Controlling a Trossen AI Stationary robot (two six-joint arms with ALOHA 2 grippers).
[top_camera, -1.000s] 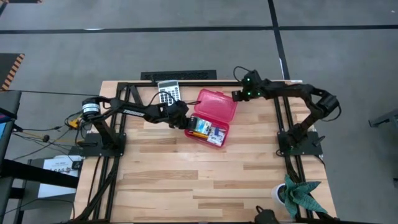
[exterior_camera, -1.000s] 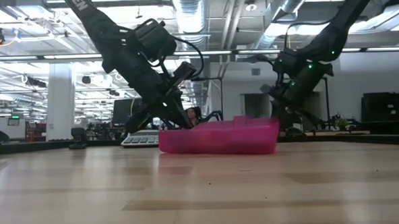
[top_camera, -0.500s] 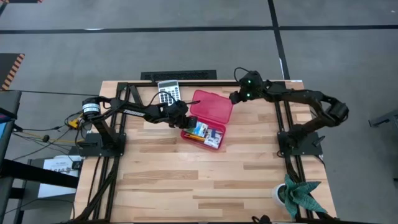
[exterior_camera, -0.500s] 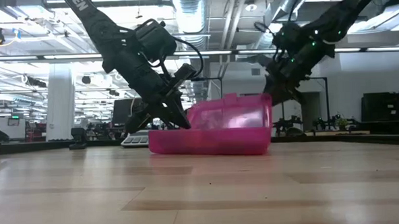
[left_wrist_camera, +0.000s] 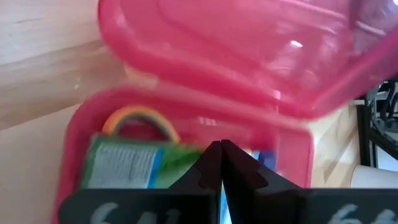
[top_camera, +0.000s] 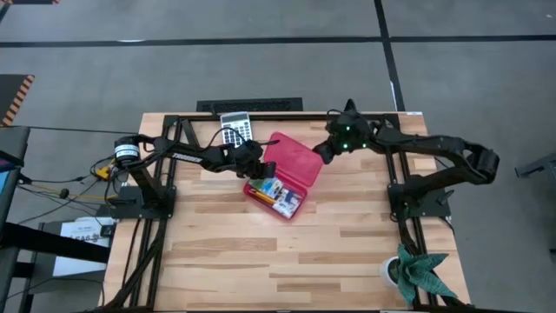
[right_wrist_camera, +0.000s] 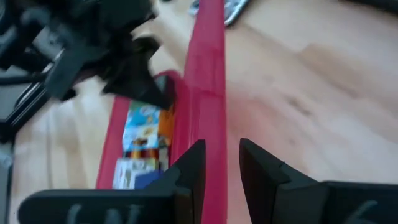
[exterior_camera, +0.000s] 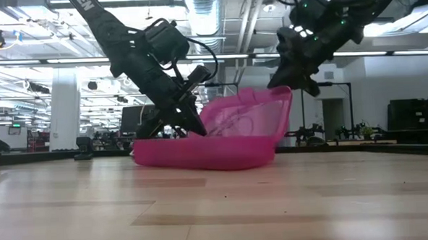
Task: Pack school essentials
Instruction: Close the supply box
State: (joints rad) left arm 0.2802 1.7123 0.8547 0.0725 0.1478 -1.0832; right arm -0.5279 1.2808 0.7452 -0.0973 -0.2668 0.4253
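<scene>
Gripping the lid's free edge, right pincer [top_camera: 318, 154] clamps the red case's lid [top_camera: 293, 159] between slightly parted fingers [right_wrist_camera: 188, 167], tilting it up over the tray. At the tray's back-left corner, by the hinge, left pincer [top_camera: 257, 172] sits with fingertips [left_wrist_camera: 211, 167] pressed fully together, holding nothing. Packed just beyond the left pincer, inside the red case [exterior_camera: 201, 151] on the table [top_camera: 226, 252]: small green-blue carton [left_wrist_camera: 121, 167], yellow-handled scissors [left_wrist_camera: 140, 115]. Lying behind the left pincer, calculator [top_camera: 234, 129].
</scene>
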